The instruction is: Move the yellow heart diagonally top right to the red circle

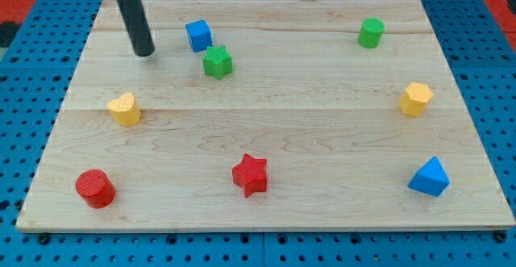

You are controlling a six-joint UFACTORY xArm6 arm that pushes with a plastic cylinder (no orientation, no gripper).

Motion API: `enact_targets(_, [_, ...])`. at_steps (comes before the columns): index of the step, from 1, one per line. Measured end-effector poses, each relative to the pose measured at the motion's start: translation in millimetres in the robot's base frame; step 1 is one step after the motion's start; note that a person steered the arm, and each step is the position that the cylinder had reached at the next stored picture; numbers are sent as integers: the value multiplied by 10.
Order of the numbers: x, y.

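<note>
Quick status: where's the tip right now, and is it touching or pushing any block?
My tip: no gripper, holding nothing; it touches no block, sitting at the view's upper left, left of the blue cube and above the yellow heart.

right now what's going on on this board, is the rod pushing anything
Nothing is being pushed at this moment. My tip rests on the wooden board near the view's top left, touching no block; the blue cube and green star lie to its right. The yellow heart sits below the tip toward the view's bottom, and the red circle lies further down, near the bottom-left corner. The heart already sits up and slightly right of the circle, apart from it.
</note>
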State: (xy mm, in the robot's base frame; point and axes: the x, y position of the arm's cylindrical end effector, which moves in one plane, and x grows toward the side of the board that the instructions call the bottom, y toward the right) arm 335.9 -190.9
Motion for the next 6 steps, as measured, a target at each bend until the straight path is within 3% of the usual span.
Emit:
enact_targets(2, [511,-301])
enact_targets(3, [1007,-242])
enact_targets(6, [1214,-227])
